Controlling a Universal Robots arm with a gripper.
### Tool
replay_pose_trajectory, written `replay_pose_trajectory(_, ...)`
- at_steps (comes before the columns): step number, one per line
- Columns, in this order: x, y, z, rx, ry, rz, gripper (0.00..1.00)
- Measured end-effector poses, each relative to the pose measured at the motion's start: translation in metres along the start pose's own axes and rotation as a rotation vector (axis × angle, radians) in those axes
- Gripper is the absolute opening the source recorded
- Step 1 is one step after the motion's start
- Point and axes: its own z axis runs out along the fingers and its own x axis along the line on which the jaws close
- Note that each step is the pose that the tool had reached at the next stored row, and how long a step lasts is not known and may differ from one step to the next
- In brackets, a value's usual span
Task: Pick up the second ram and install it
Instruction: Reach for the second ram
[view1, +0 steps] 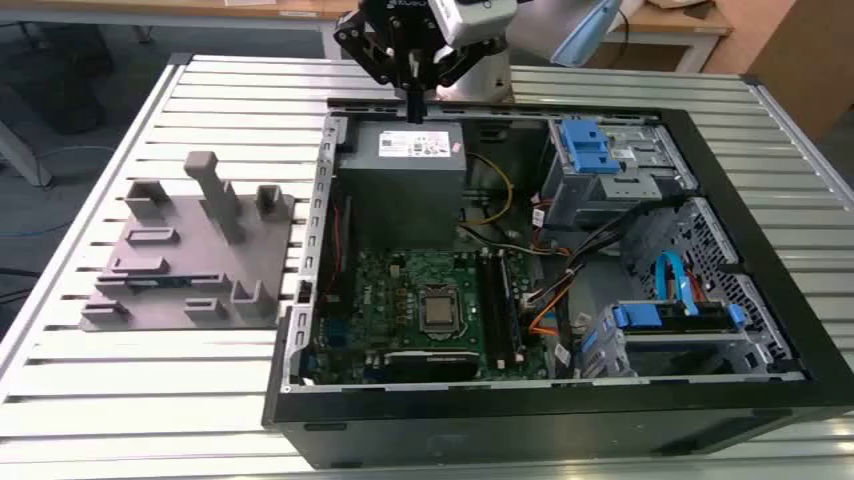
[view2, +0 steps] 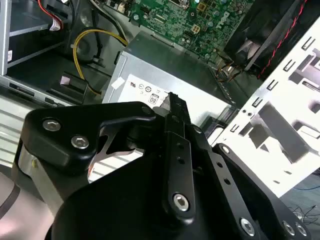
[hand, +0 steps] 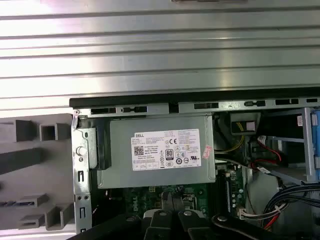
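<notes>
In the exterior view my gripper (view1: 416, 116) hangs above the far edge of the open computer case (view1: 747, 200), over the grey power supply (view1: 400, 180). Its fingers are shut into one narrow tip with nothing visible between them. In both wrist views the black fingers (view2: 175, 125) (hand: 167, 220) point at that labelled power supply (hand: 157, 150). A thin dark blue-green strip, which looks like the second ram (view1: 163, 283), lies in the grey holder (view1: 187, 250) at the exterior view's left, well away from the gripper. The green motherboard (view1: 414, 280) with black slot rails (view1: 497, 300) lies inside the case.
The case stands on a ribbed metal table (view1: 147, 400). Blue drive cages (view1: 594, 150) and loose cables (view1: 574, 270) fill the case on the exterior view's right. The grey holder has upright posts (view1: 214, 195). A fan (view2: 260, 30) sits beside the motherboard.
</notes>
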Motion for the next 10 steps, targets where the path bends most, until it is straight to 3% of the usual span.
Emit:
replay_pose_trajectory(6,0.0008,-0.0001,0.0000,0.0000,0.0000,0.000,0.11)
replay_pose_trajectory(10,0.0109,-0.0008,-0.0004,0.0001,-0.0001,0.000,0.11)
